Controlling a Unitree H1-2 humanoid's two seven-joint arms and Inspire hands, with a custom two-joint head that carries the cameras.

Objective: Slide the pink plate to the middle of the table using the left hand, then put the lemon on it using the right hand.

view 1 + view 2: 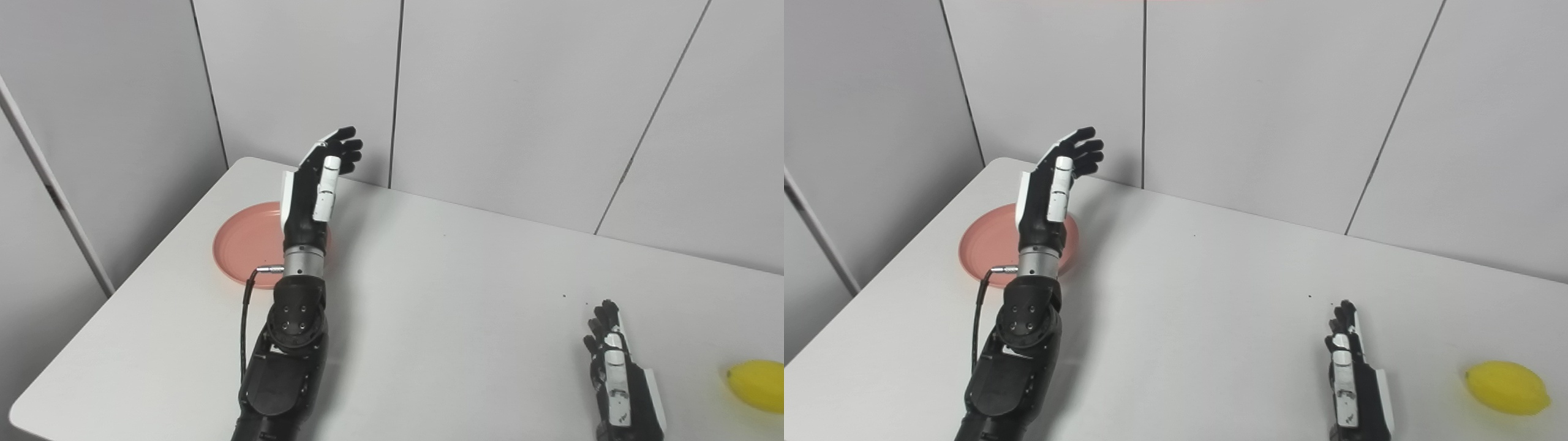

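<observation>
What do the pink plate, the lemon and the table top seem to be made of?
Pink plate: probably plastic, matte, uniform colour, thin rim.
Lemon: real or plastic, cannot tell; smooth, slightly glossy yellow skin.
Table: likely laminate, plain white, faint sheen.

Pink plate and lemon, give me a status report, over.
Left hand open, raised above pink plate. Right hand open, empty, beside lemon. Table middle unobstructed.

Matt pink plate (pixel 242 248), smooth white table (pixel 441 318), glossy lemon (pixel 1507 388)
</observation>
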